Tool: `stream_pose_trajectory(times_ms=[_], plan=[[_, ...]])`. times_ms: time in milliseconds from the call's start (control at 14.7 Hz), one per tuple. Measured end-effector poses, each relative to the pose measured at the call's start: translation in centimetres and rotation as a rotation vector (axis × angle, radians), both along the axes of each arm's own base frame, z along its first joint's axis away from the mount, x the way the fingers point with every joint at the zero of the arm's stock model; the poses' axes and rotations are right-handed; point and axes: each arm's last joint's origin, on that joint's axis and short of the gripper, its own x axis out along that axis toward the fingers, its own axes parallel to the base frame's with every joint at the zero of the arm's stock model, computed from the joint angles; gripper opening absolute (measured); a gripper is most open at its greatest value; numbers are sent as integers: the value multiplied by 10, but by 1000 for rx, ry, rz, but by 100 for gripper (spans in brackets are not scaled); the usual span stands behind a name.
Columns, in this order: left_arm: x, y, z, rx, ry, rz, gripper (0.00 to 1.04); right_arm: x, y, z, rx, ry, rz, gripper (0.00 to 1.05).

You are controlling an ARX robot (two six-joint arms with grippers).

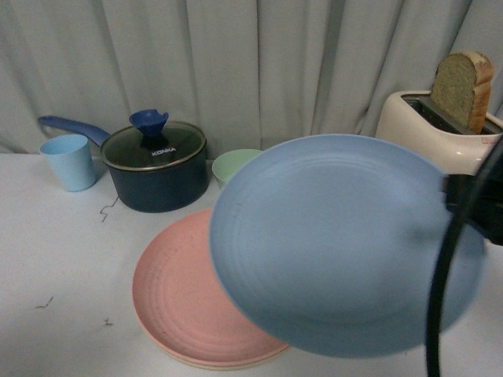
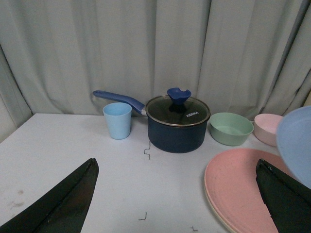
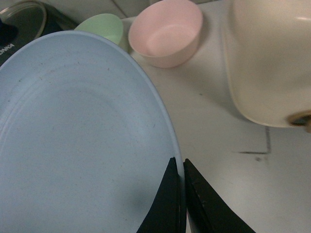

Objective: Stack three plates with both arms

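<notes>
The light blue plate hangs tilted in the air, partly over the pink plate lying flat on the table. A cream rim shows under the pink plate's near edge, so the cream plate lies beneath it. My right gripper is shut on the light blue plate's rim, one finger on each face; in the front view it shows at the right edge. My left gripper is open and empty, high over the table left of the pink plate.
At the back stand a light blue cup, a dark lidded saucepan, a green bowl and a cream toaster holding a bread slice. A pink bowl sits beside the toaster. A curtain hangs behind.
</notes>
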Motion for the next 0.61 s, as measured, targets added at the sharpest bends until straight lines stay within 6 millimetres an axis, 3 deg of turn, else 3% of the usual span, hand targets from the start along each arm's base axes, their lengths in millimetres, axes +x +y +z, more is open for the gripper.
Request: stream_pose_trajectory(times_ms=[273,614], plan=[[0,0,0,0,0,0,98,44,54,-12,51,47,34,2],[0,0,0,0,0,0,98,54,91,-46,-9,175,77,2]])
